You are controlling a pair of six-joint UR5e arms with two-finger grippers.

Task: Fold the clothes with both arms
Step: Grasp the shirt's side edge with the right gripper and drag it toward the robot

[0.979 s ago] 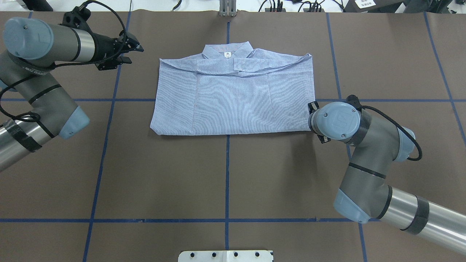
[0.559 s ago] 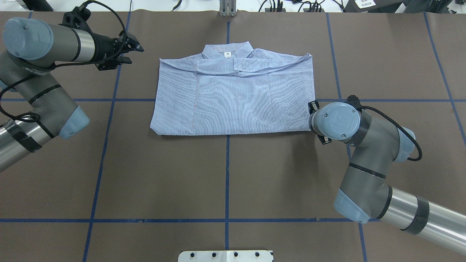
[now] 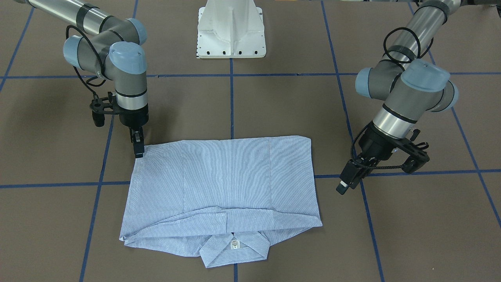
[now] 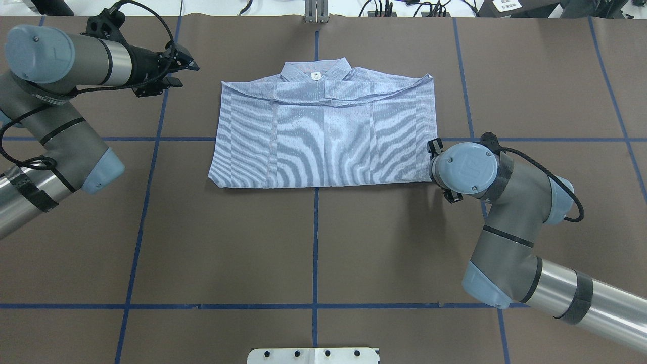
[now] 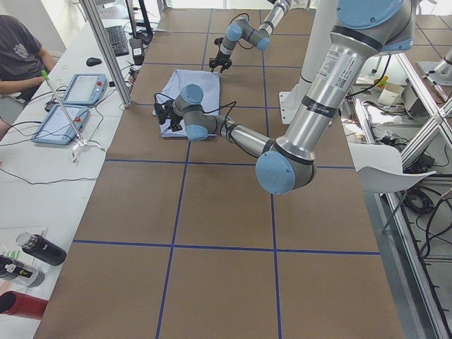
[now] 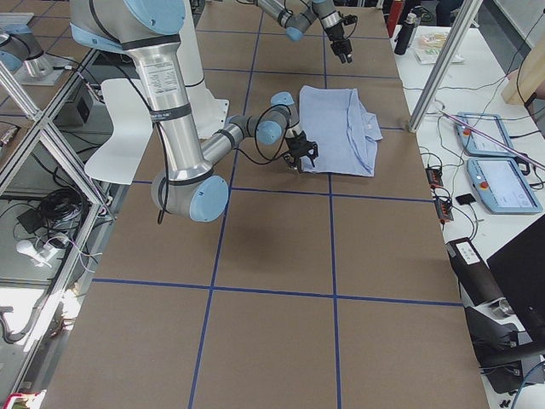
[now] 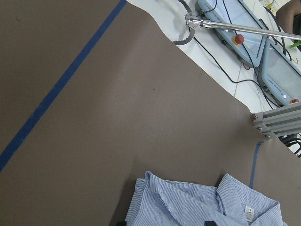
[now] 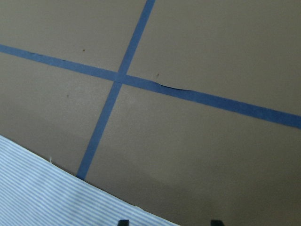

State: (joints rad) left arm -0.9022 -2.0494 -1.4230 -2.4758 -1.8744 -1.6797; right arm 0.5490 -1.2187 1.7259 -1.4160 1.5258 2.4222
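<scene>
The light blue striped shirt (image 4: 323, 136) lies folded into a rectangle on the brown table, collar on the far side from the robot. It also shows in the front view (image 3: 223, 184). My right gripper (image 3: 137, 150) slants down at the shirt's near right corner. In the overhead view it is hidden under its wrist. The right wrist view shows the shirt's edge (image 8: 37, 188) and two fingertips apart, so it is open. My left gripper (image 4: 186, 73) is open and empty. It hangs tilted above the bare table, left of the shirt's collar end (image 7: 197, 207).
The white base pedestal (image 3: 231, 31) stands at the robot's side of the table. Blue tape lines (image 4: 316, 242) grid the brown cover. A metal post (image 4: 316, 12) and cables sit at the far edge. Operator consoles (image 5: 70, 106) lie on a side desk.
The right wrist has shifted slightly left, toward the shirt's near right corner. The left arm and the shirt have hardly moved.
</scene>
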